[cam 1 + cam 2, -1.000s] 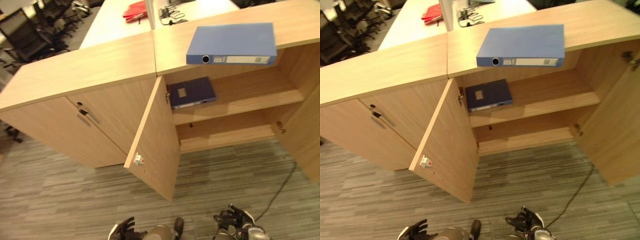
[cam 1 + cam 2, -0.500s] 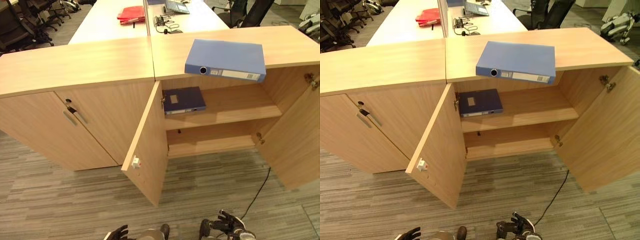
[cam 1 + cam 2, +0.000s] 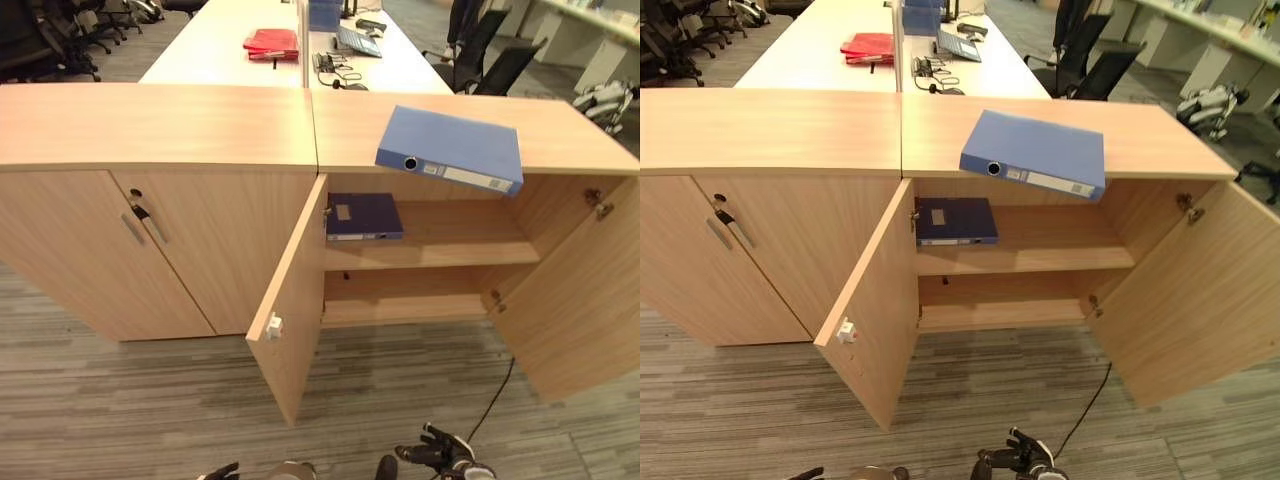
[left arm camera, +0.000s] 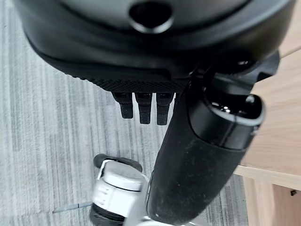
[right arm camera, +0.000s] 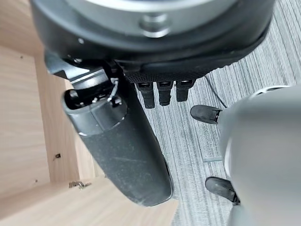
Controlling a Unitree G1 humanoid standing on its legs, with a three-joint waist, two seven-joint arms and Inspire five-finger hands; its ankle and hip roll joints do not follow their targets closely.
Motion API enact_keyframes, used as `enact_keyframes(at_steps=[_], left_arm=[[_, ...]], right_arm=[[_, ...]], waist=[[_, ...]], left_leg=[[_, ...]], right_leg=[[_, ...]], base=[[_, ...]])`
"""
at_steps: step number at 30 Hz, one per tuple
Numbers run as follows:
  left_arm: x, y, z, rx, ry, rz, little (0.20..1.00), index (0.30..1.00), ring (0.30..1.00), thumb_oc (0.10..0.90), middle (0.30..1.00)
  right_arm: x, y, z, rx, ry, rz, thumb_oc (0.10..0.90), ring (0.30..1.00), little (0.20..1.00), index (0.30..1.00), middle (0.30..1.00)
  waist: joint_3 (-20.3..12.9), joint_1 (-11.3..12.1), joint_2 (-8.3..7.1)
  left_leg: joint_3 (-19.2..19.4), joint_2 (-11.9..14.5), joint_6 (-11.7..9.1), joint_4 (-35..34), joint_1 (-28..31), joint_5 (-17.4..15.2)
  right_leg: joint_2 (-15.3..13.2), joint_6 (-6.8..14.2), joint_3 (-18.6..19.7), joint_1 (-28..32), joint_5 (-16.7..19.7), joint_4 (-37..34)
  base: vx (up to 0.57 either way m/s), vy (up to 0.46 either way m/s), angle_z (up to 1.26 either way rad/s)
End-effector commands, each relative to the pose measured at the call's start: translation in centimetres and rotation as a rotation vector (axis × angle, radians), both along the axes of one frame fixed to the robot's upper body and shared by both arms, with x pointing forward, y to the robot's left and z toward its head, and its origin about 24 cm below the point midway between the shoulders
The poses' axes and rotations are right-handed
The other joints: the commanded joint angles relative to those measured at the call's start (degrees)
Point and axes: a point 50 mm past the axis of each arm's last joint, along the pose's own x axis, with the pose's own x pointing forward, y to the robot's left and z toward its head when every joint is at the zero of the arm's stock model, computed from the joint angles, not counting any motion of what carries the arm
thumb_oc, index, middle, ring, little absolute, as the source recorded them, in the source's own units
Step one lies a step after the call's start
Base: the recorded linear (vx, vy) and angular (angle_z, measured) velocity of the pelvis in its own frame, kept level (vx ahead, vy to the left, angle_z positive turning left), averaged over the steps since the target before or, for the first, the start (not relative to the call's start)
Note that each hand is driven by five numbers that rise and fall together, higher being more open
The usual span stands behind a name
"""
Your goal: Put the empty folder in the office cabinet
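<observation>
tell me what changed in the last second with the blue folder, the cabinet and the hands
The camera shifted, so the whole scene swung level; of these, only the hands moved, the left down and the right up. The light blue lever-arch folder still lies on the wooden cabinet top, overhanging its front edge. The dark blue folder stays on the upper shelf, doors open. The left hand and right hand are low over the floor, fingers relaxed, holding nothing.

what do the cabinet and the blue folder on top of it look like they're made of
Cabinet: looks like light wood-grain laminate board, matte, with even grain and square edges. Blue folder: probably plastic-covered card, smooth with a slight sheen, and a round finger hole in its spine.
</observation>
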Motion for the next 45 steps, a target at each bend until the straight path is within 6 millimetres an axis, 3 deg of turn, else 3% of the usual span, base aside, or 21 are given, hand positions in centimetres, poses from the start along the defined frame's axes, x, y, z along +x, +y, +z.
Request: enact_keyframes(at_steps=[1, 2, 3, 5, 9, 13, 15, 21, 24, 26, 29, 30, 31, 34, 37, 39, 40, 41, 43, 44, 45], left_arm=[[1.1, 1.5, 0.7, 0.051, -0.033, -0.009, 0.900, 0.900, 0.900, 0.800, 0.900], [1.1, 1.5, 0.7, 0.050, -0.034, -0.009, 0.900, 0.900, 0.900, 0.800, 0.900], [0.6, 2.0, 0.8, 0.065, -0.015, 0.019, 0.900, 0.900, 0.900, 0.800, 0.900], [0.1, 2.2, 0.8, 0.070, 0.001, 0.031, 0.900, 0.900, 0.900, 0.800, 0.900], [0.1, 2.7, 1.0, 0.081, -0.004, 0.042, 0.900, 0.900, 0.900, 0.800, 0.900], [0.1, 3.5, 1.2, 0.102, -0.017, 0.090, 0.900, 0.900, 0.900, 0.800, 0.900], [0.0, 4.1, 1.4, 0.120, -0.024, 0.127, 0.900, 0.900, 0.900, 0.800, 0.900], [0.1, 4.5, 1.6, 0.146, -0.032, 0.127, 0.900, 0.900, 0.900, 0.800, 0.900], [0.5, 3.8, 1.4, 0.122, -0.055, 0.155, 0.900, 0.900, 0.900, 0.800, 0.900], [1.6, 3.2, 1.3, 0.104, -0.080, 0.143, 0.900, 0.900, 0.900, 0.800, 0.900], [2.0, 3.1, 1.3, 0.101, -0.092, 0.138, 0.900, 0.900, 0.900, 0.800, 0.900], [2.5, 2.8, 1.4, 0.092, -0.109, 0.132, 0.900, 0.900, 0.900, 0.800, 0.900], [2.5, 2.8, 1.4, 0.092, -0.109, 0.133, 0.900, 0.900, 0.900, 0.800, 0.900], [3.2, 2.4, 1.4, 0.081, -0.123, 0.105, 0.900, 0.900, 0.900, 0.800, 0.900], [3.6, 1.9, 1.3, 0.072, -0.121, 0.064, 0.900, 0.900, 0.900, 0.800, 0.900], [3.6, 0.9, 0.9, 0.054, -0.097, 0.002, 0.900, 0.900, 0.900, 0.800, 0.900], [3.6, 0.9, 0.9, 0.054, -0.097, 0.002, 0.900, 0.900, 0.900, 0.800, 0.900], [3.8, 0.4, 0.8, 0.046, -0.091, -0.035, 0.900, 0.900, 0.900, 0.800, 0.900], [4.1, 0.2, 0.8, 0.042, -0.096, -0.048, 0.900, 0.900, 0.900, 0.800, 0.900], [4.7, 0.1, 0.9, 0.043, -0.104, -0.062, 0.900, 0.900, 0.900, 0.800, 0.900], [4.7, 0.1, 0.9, 0.043, -0.102, -0.061, 0.900, 0.900, 0.900, 0.800, 0.900]], right_arm=[[3.9, -1.0, 1.8, -0.023, -0.144, 0.020, 0.800, 0.900, 0.900, 0.900, 0.900], [3.9, -1.0, 1.8, -0.023, -0.144, 0.020, 0.800, 0.900, 0.900, 0.900, 0.900], [4.3, -0.9, 2.0, -0.021, -0.149, 0.020, 0.800, 0.900, 0.900, 0.900, 0.900], [4.3, -0.9, 1.9, -0.021, -0.143, 0.013, 0.800, 0.900, 0.900, 0.900, 0.900], [4.4, -1.0, 2.0, -0.008, -0.154, -0.015, 0.800, 0.900, 0.900, 0.900, 0.900], [4.8, -2.3, 2.3, -0.018, -0.165, -0.091, 0.800, 0.900, 0.900, 0.900, 0.900], [5.3, -2.4, 2.5, -0.016, -0.176, -0.104, 0.800, 0.900, 0.900, 0.900, 0.900], [4.8, -2.7, 2.4, -0.028, -0.167, -0.089, 0.800, 0.900, 0.900, 0.900, 0.900], [4.3, -3.8, 2.4, -0.063, -0.159, -0.080, 0.800, 0.900, 0.900, 0.900, 0.900], [4.9, -4.4, 2.9, -0.082, -0.187, -0.086, 0.800, 0.900, 0.900, 0.900, 0.900], [5.2, -4.7, 3.1, -0.086, -0.200, -0.079, 0.800, 0.900, 0.900, 0.900, 0.900], [5.4, -5.1, 3.4, -0.099, -0.210, -0.072, 0.800, 0.900, 0.900, 0.900, 0.900], [5.4, -5.1, 3.4, -0.099, -0.210, -0.072, 0.800, 0.900, 0.900, 0.900, 0.900], [5.6, -6.3, 3.8, -0.121, -0.224, -0.109, 0.800, 0.900, 0.900, 0.900, 0.900], [5.5, -6.6, 3.8, -0.125, -0.218, -0.125, 0.800, 0.900, 0.900, 0.900, 0.900], [5.1, -6.8, 3.7, -0.125, -0.211, -0.133, 0.800, 0.900, 0.900, 0.900, 0.900], [5.1, -6.8, 3.7, -0.125, -0.211, -0.133, 0.800, 0.900, 0.900, 0.900, 0.900], [5.0, -6.8, 3.7, -0.129, -0.209, -0.125, 0.800, 0.900, 0.900, 0.900, 0.900], [5.1, -6.6, 3.6, -0.130, -0.209, -0.116, 0.800, 0.900, 0.900, 0.900, 0.900], [5.3, -5.9, 3.5, -0.136, -0.208, -0.076, 0.800, 0.900, 0.900, 0.900, 0.900], [5.5, -5.6, 3.5, -0.135, -0.210, -0.066, 0.800, 0.900, 0.900, 0.900, 0.900]], waist=[[3.99, 2.12, 4.21], [4.02, 2.18, 4.13], [6.00, 2.78, 5.10], [6.08, 3.28, 4.82], [6.21, 4.28, 3.73], [4.20, 4.45, 3.73], [3.38, 3.69, 4.22], [1.52, 0.70, 3.93], [1.43, -1.57, 6.60], [2.20, -1.95, 7.06], [2.36, -1.88, 6.97], [2.63, -2.06, 6.84], [2.59, -2.09, 6.82], [2.02, -3.41, 7.19], [1.55, -4.07, 7.67], [0.69, -4.35, 7.52], [0.54, -4.48, 7.41], [0.77, -4.17, 7.00], [0.86, -4.20, 6.87], [1.32, -3.14, 7.04], [1.60, -2.73, 7.11]], left_leg=[[-1.55, 1.86, 1.65, -4.18, 3.61, -1.34], [-1.47, 1.74, 1.69, -4.11, 3.55, -1.37], [-1.28, 2.63, 2.63, -4.40, 5.63, -1.85], [-0.75, 2.53, 2.76, -5.05, 7.06, -2.44], [-2.37, 2.48, 1.59, -4.99, 8.14, -4.30], [-6.34, 5.58, -1.72, -2.53, 5.61, -7.13], [-7.72, 9.59, -3.91, -4.76, 7.03, -7.76], [-9.59, 15.08, -7.05, -9.00, 9.08, -7.19], [-12.03, 19.09, -8.40, -7.35, 6.56, -1.77], [-12.97, 19.71, -9.49, -5.42, 3.19, 7.93], [-12.36, 20.39, -9.59, -4.61, 2.72, 12.96], [-9.37, 21.56, -9.19, -4.20, 1.09, 17.77], [-9.40, 21.53, -9.19, -4.19, 1.03, 17.78], [2.75, 24.88, -8.29, -5.55, -0.16, 21.06], [2.68, 22.18, -7.59, -5.96, -0.74, 17.66], [-0.38, 14.40, -5.80, -7.64, -2.14, 8.19], [-0.51, 14.24, -5.74, -7.58, -2.45, 8.29], [-1.48, 9.48, -4.95, -8.81, -3.81, 4.16], [-2.16, 7.10, -4.54, -9.17, -5.15, 4.10], [-3.49, 2.01, -3.92, -11.16, -8.29, 6.00], [-3.55, 1.23, -3.92, -11.88, -9.60, 7.29]], right_leg=[[2.01, 6.15, -5.81, -3.53, -7.29, 19.92], [1.85, 6.20, -5.70, -3.75, -7.47, 20.28], [0.43, 8.82, -8.89, -7.18, -2.40, 29.21], [-1.66, 8.82, -10.34, -6.84, -1.26, 28.79], [-6.20, 7.52, -8.85, -3.52, -3.07, 19.76], [-14.60, 7.80, -3.04, -2.89, 6.43, 4.27], [-15.58, 8.82, -2.79, -4.27, 11.17, 1.25], [-12.46, 8.82, -1.66, -5.07, 5.58, 1.78], [-9.08, 7.01, -1.83, -6.62, -1.73, 5.74], [-6.87, 5.18, -3.63, -6.67, -3.92, 5.29], [-5.85, 4.28, -4.59, -6.14, -4.72, 5.02], [-5.05, 3.69, -6.23, -5.05, -5.38, 3.82], [-5.07, 3.69, -6.25, -5.08, -5.38, 3.82], [-2.95, 1.70, -8.48, -3.51, -7.70, 2.42], [-2.07, 1.32, -8.40, -3.25, -8.39, 2.08], [-0.97, 0.85, -7.31, -1.77, -8.82, -0.16], [-1.12, 0.89, -7.43, -1.95, -8.74, -0.19], [-0.46, 0.55, -7.11, -0.52, -8.96, -1.71], [-0.20, 0.48, -7.24, -0.27, -8.83, -2.36], [1.39, 0.17, -6.94, 0.86, -8.33, -3.81], [1.96, 0.09, -6.64, 1.19, -8.46, -3.86]], base=[[-0.05, 0.106, 0.18], [-0.07, 0.101, 0.01], [-0.04, 0.041, -0.18], [0.07, -0.004, -0.33], [0.13, -0.114, 0.15], [0.25, -0.304, 0.26], [0.45, -0.401, 0.34], [0.38, -0.258, 0.42], [0.43, -0.344, 0.48], [0.34, -0.427, 0.35], [0.26, -0.278, 0.25], [0.14, -0.179, -0.10], [0.27, -0.361, -0.05], [0.17, -0.256, 0.35], [0.11, -0.126, 0.32], [0.15, -0.127, 0.19], [0.16, -0.147, 0.12], [0.08, -0.084, 0.11], [0.07, -0.068, 0.08], [0.07, -0.037, -0.02], [0.17, -0.027, 0.38]])
